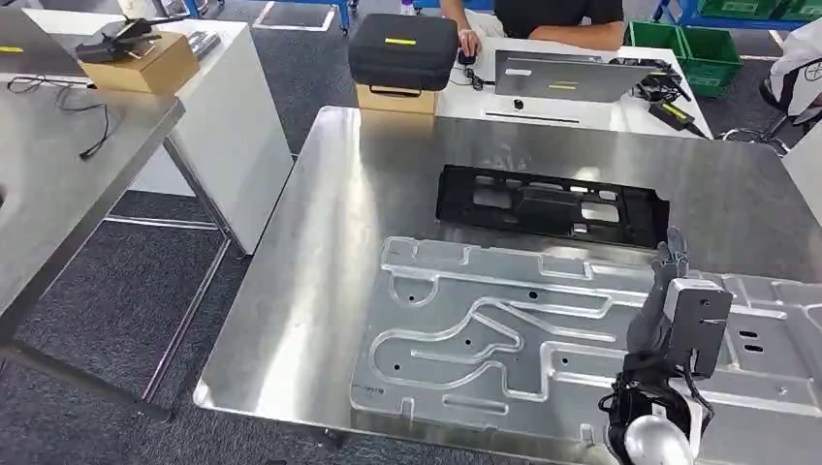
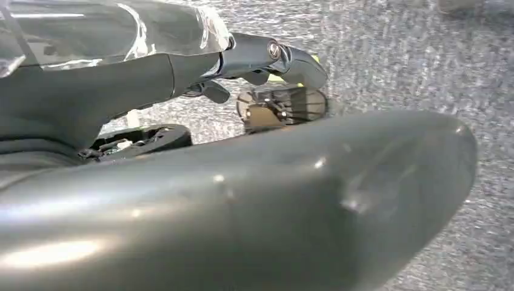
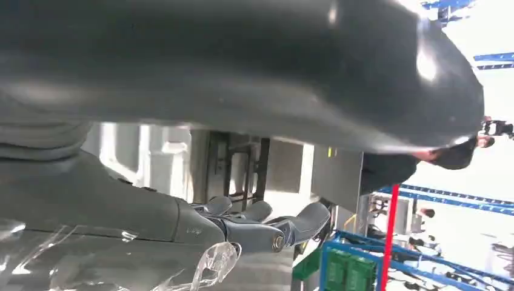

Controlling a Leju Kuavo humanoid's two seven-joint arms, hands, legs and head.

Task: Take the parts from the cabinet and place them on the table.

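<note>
Right hand (image 1: pixel 669 291) is up over the near-right part of the steel table (image 1: pixel 320 242), above the stamped metal panel (image 1: pixel 485 339). Fingers point away from the robot, roughly straight; nothing between them in the right wrist view, so it reads as empty and open. Can't tell if it touches the panel or hovers just above.

Left hand (image 2: pixel 267 60): wrist view looks down at grey carpet, fingers extended with nothing in them, so also open and empty.

Parts: the silver panel lies flat on the table, right end running out of the head view. The black plastic frame (image 1: pixel 553 205) lies flat just beyond it, near but apart.

Handling, my read:
- Panel: thin sheet, wide, ribbed, so fairly stiff but awkward; moderate weight; smooth and slippery, edges likely sharp. Grip on a long edge or flange, ideally two hands, well apart.
- Frame: light, rigid, many cutouts. Pinch through a cutout or along the outer rail. Thin webs could crack if squeezed hard.
</note>
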